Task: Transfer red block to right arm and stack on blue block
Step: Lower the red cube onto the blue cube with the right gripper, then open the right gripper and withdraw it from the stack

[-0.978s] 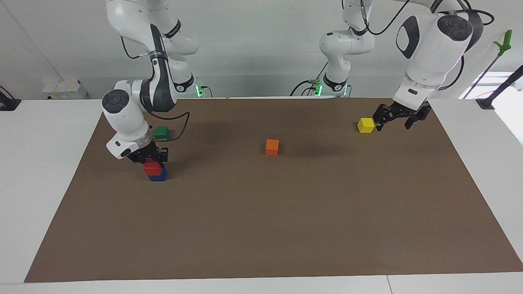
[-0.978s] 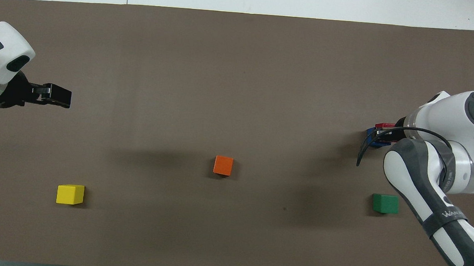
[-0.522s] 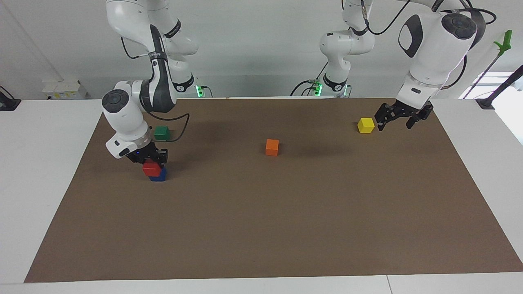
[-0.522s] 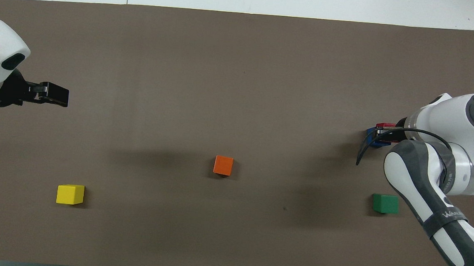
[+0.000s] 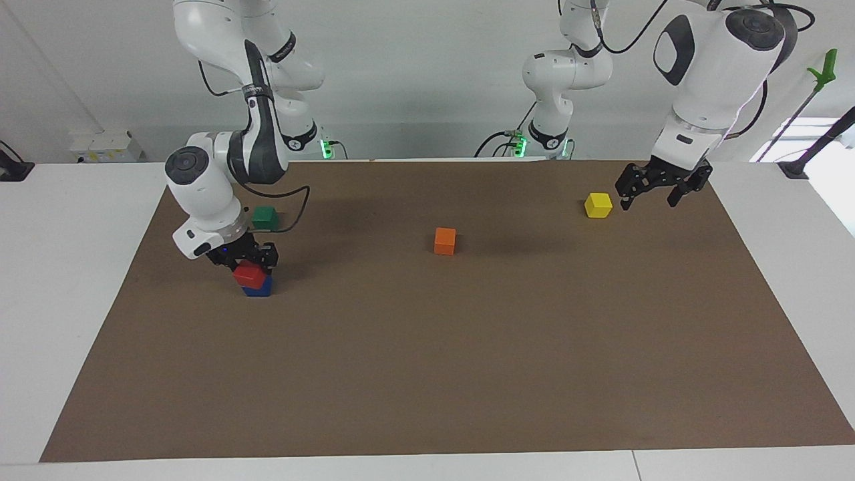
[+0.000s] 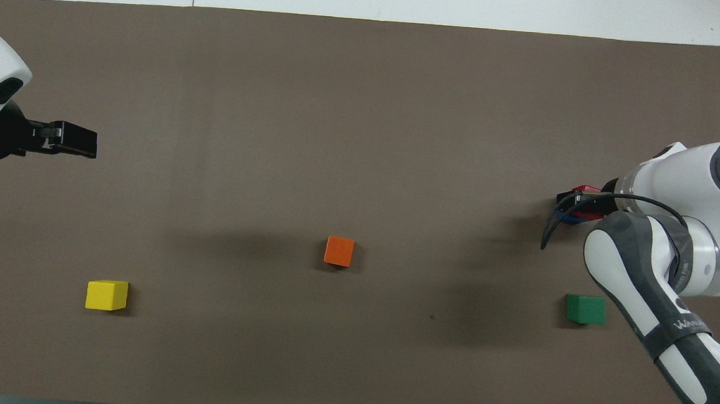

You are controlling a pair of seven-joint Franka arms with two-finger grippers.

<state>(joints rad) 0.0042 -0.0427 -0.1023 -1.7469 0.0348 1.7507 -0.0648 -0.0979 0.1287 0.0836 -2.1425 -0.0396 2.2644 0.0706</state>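
Lettering "WANA…" on right arm (image 6: 684,326)

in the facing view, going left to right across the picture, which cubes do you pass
red block stacked on the blue block, green cube, orange cube, yellow cube

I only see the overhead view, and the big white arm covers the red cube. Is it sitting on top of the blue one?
Observer: Yes. In the facing view the red block rests on the blue block, turned slightly askew.
Operator: Is the hand holding it?
Observer: The right gripper is down at the red block's top; whether it grips, I cannot tell.
Operator: And the other hand?
Observer: The left gripper hangs open in the air above the mat, touching nothing.
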